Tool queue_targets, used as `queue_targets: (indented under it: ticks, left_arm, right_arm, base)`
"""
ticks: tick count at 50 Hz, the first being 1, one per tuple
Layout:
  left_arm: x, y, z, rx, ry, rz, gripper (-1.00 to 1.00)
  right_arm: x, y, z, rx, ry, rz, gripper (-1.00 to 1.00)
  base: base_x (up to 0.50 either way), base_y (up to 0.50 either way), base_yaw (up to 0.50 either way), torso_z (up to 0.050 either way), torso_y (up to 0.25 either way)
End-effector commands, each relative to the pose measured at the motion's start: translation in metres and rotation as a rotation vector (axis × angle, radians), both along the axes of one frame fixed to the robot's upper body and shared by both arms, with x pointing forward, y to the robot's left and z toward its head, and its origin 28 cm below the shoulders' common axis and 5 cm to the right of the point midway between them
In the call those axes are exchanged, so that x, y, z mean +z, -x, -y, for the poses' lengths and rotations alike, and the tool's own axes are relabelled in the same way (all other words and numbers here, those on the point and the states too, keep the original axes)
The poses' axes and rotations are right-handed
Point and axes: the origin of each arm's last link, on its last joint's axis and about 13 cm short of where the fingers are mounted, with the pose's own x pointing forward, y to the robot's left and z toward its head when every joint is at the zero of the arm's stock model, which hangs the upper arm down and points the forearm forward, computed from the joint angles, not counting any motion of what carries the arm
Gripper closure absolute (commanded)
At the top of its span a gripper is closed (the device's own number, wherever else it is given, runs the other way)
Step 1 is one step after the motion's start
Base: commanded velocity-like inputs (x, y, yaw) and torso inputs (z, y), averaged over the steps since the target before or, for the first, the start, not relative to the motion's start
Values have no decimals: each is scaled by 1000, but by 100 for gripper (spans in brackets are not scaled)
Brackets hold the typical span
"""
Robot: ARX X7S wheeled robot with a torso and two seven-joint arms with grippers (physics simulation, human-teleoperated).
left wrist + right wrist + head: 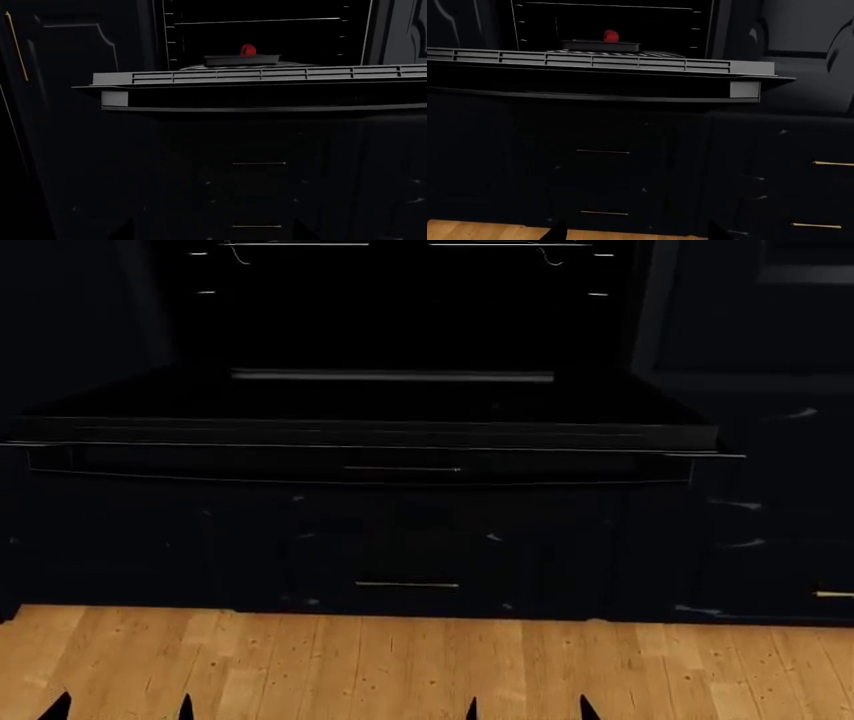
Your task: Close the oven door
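Both fingers low — oven door well above, untouched.

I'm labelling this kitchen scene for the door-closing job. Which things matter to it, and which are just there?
Belongs to the job:
- wide flat black oven door, folded down open
- black built-in oven with thin wire racks
- left gripper and right gripper, both low and clear of the door

Just there:
- small red object on a dark tray inside
- dark drawers with brass handles
- wooden floor
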Motion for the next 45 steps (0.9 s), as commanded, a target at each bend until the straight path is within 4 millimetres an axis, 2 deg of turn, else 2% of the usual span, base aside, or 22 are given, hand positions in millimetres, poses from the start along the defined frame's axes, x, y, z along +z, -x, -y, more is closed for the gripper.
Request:
queue_targets:
  ticks: [1, 45]
  left_arm:
    - [-1, 0, -1, 3, 0, -7, -100]
    - [0, 1, -2, 2, 9, -8, -100]
  right_arm:
    - [0, 0, 0, 1, 1, -3, -100]
    - [-1, 0, -1, 4, 7, -8, -100]
  base:
    - [0, 0, 0, -31, 0]
    - [0, 0, 0, -34, 0]
